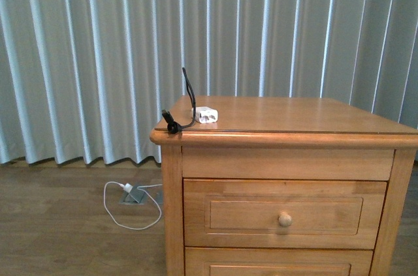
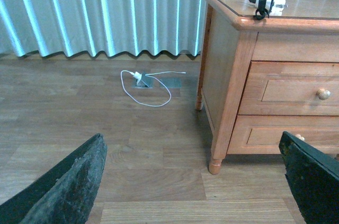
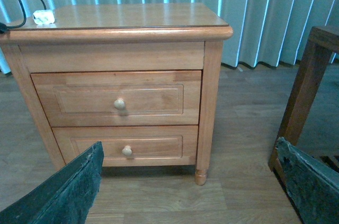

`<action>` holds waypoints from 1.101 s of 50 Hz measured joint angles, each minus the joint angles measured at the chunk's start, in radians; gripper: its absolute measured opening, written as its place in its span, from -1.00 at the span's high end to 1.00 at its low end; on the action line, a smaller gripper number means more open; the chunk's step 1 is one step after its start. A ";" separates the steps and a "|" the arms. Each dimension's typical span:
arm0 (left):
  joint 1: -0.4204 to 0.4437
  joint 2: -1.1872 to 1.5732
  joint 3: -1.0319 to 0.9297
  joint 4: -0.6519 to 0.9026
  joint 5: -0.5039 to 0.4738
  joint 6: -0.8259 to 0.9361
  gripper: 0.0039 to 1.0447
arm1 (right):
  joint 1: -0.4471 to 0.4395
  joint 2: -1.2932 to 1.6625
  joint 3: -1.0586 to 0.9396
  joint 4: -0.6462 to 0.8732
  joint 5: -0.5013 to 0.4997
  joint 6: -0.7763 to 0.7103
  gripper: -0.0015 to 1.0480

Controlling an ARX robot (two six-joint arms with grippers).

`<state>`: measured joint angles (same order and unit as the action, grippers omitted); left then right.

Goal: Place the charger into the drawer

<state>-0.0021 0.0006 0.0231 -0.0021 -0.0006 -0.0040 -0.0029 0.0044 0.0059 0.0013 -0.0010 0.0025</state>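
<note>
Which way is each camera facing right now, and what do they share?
Front view: on the body, facing the nightstand squarely; charger on top, drawer shut; no arm shows.
Left wrist view: facing floor and nightstand's corner; left gripper open at the frame's edge.
Right wrist view: facing the nightstand's front; right gripper open.
All share charger and drawer.

The tabletop [image 1: 294,116] is honey-coloured wood, smooth and glossy, with pale reflections. The drawer [image 1: 248,214] is the same wood in a satin finish with visible grain. Its knob [image 1: 285,219] is paler, smooth wood. The charger [image 1: 206,115] is glossy white plastic with a matt black cable. The curtain [image 1: 98,61] is pale pleated cloth. The floor [image 1: 65,237] is matt wood-look planks. The left fingers [image 2: 69,187] and right fingers [image 3: 312,181] are dark, rough and grainy.
</note>
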 joint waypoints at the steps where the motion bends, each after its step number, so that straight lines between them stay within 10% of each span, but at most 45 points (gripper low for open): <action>1: 0.000 0.000 0.000 0.000 0.000 0.000 -0.89 | 0.000 0.000 0.000 0.000 0.000 0.000 -0.82; 44: 0.000 0.000 0.000 0.000 0.000 0.000 -0.89 | 0.000 0.000 0.000 0.000 0.000 0.000 -0.83; 47: 0.000 0.000 0.000 0.000 0.000 0.000 -0.89 | -0.020 0.023 0.006 -0.030 -0.139 0.037 -0.83; 55: 0.000 0.000 0.000 0.000 0.000 0.000 -0.89 | 0.156 0.356 0.049 0.172 -0.076 0.081 -0.83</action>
<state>-0.0021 0.0002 0.0231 -0.0021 -0.0002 -0.0040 0.1535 0.3603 0.0547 0.1730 -0.0765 0.0834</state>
